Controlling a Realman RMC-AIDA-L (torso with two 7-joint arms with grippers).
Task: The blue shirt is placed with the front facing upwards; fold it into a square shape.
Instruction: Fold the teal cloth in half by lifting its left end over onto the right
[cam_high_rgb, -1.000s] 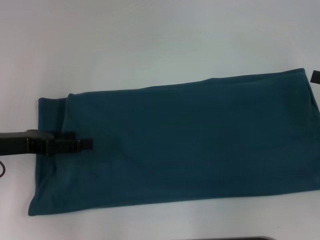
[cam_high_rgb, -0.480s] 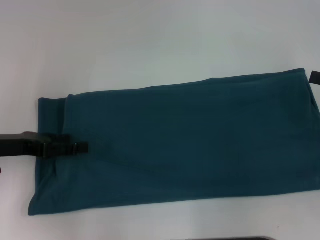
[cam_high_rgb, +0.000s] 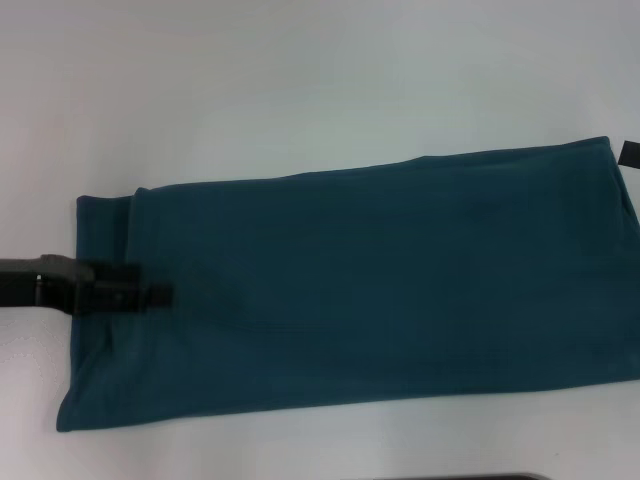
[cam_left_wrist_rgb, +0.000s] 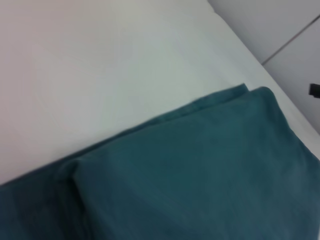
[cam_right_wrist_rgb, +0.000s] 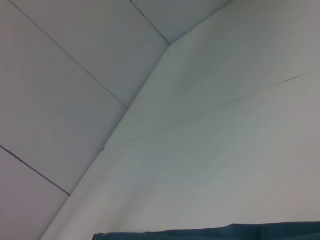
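Note:
The blue shirt (cam_high_rgb: 380, 280) lies flat on the white table, folded into a long band that runs from left to right. Only plain teal cloth faces up; no letters or label show. A narrower layer sticks out at its left end (cam_high_rgb: 100, 230). My left gripper (cam_high_rgb: 160, 295) reaches in from the left, low over that left end. My right gripper (cam_high_rgb: 630, 153) shows only as a dark tip at the right edge, beside the shirt's far right corner. The left wrist view shows the shirt's layered edge (cam_left_wrist_rgb: 200, 170) and the right gripper (cam_left_wrist_rgb: 314, 90) far off. The right wrist view shows a strip of shirt (cam_right_wrist_rgb: 225, 232).
The white table (cam_high_rgb: 300, 80) stretches beyond the shirt. Its edge and a tiled floor (cam_right_wrist_rgb: 60, 75) show in the right wrist view. A dark object (cam_high_rgb: 450, 477) peeks in at the bottom edge of the head view.
My left gripper has drawn back a little to the left and slightly down over the shirt's left end. The shirt and the right gripper have not moved.

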